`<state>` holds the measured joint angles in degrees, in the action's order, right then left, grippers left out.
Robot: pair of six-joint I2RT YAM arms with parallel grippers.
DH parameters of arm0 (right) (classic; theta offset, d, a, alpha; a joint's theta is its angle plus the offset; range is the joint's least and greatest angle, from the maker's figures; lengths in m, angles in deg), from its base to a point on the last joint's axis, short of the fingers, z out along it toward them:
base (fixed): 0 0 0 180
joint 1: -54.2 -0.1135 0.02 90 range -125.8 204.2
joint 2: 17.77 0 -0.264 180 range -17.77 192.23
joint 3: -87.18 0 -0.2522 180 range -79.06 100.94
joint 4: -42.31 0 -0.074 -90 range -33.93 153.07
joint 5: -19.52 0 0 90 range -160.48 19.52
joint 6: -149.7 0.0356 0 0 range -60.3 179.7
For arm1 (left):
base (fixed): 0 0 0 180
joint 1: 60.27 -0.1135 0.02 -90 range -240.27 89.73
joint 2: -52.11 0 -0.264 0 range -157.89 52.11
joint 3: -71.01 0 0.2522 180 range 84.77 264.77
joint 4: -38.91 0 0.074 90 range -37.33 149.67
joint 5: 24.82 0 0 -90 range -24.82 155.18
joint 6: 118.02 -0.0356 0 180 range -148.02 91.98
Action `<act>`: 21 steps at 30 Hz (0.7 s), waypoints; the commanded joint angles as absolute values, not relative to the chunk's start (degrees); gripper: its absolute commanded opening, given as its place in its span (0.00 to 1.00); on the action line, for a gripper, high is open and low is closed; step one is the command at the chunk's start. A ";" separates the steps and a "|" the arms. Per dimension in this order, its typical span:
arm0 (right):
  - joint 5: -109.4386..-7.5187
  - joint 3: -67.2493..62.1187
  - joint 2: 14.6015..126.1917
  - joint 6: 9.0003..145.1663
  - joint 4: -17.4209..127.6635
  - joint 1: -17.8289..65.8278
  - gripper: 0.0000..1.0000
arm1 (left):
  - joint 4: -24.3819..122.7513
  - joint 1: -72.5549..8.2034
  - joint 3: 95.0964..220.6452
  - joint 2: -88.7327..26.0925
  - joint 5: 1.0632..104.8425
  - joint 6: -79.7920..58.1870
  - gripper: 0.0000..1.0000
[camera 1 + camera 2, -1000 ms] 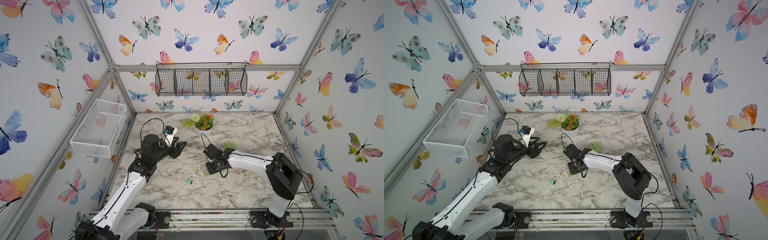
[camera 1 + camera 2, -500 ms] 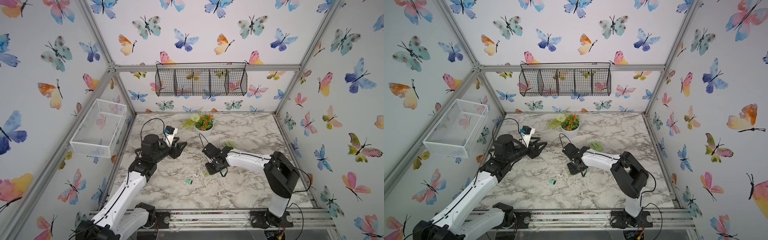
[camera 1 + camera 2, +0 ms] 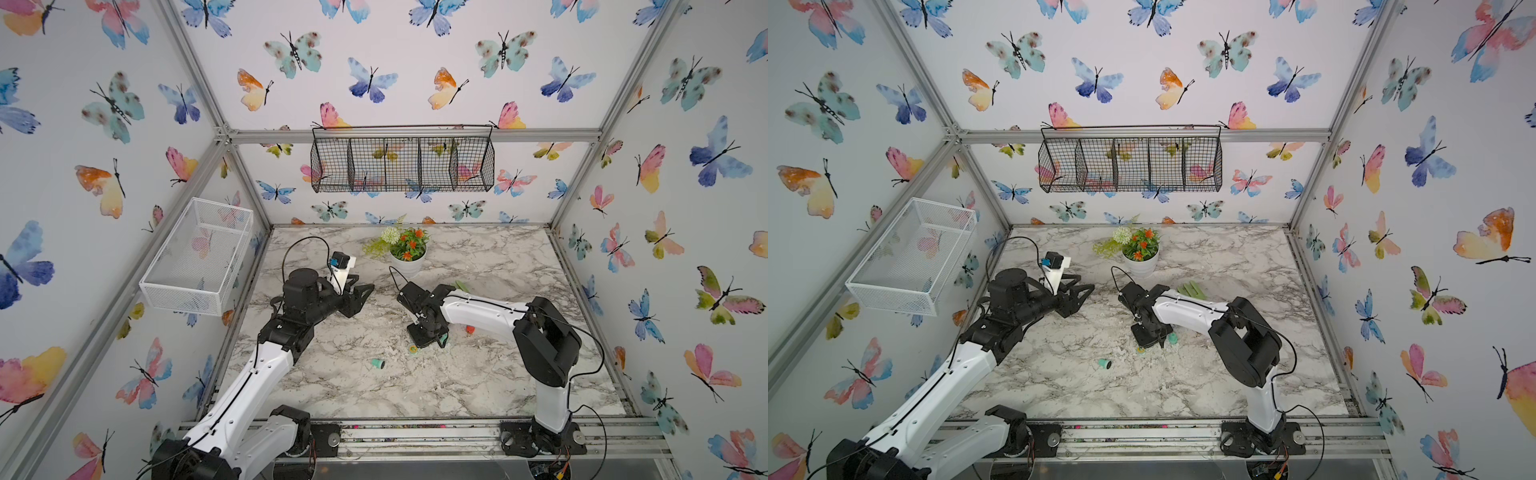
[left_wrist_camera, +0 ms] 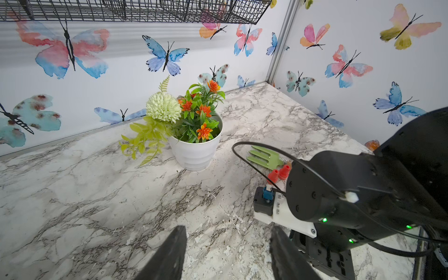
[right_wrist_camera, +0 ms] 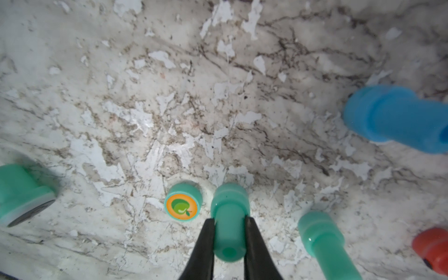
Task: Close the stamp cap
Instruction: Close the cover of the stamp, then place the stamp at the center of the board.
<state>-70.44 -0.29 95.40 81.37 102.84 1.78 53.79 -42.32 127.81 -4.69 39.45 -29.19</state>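
1. One teal stamp piece [image 5: 229,201] is clenched in the right pincer [image 5: 229,220], its long axis in line with the fingers [image 5: 206,242] and its flared end pointing down at the desk [image 5: 218,97].
2. Its likely mate, the sticker-topped teal piece [image 5: 183,206], stands upright just beside it, on the left arm's side. Which is cap, I cannot tell.
3. Released and empty, the left pincer [image 4: 228,242] hangs well apart; the right arm is nearer.

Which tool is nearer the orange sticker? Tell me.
Right. The right tool, shut on a green piece, is just beside the sticker; the left tool is open, far off.
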 commanded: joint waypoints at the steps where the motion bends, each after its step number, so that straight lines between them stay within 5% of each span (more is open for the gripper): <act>1: -67.70 -3.51 105.26 80.20 107.95 1.25 0.03 | 54.17 -42.70 127.65 -4.84 38.29 -29.35 0.57; 12: -69.69 -4.52 109.88 80.57 103.19 1.29 0.03 | 54.60 -42.70 127.92 -5.11 38.20 -29.50 0.57; 21: -76.07 2.36 101.70 82.88 104.66 1.89 0.02 | 54.60 -42.70 127.92 -5.33 38.37 -29.49 0.57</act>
<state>-73.09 3.66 97.06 81.74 106.03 1.60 53.84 -42.34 127.84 -5.08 39.40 -29.21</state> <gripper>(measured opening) 0.198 0.574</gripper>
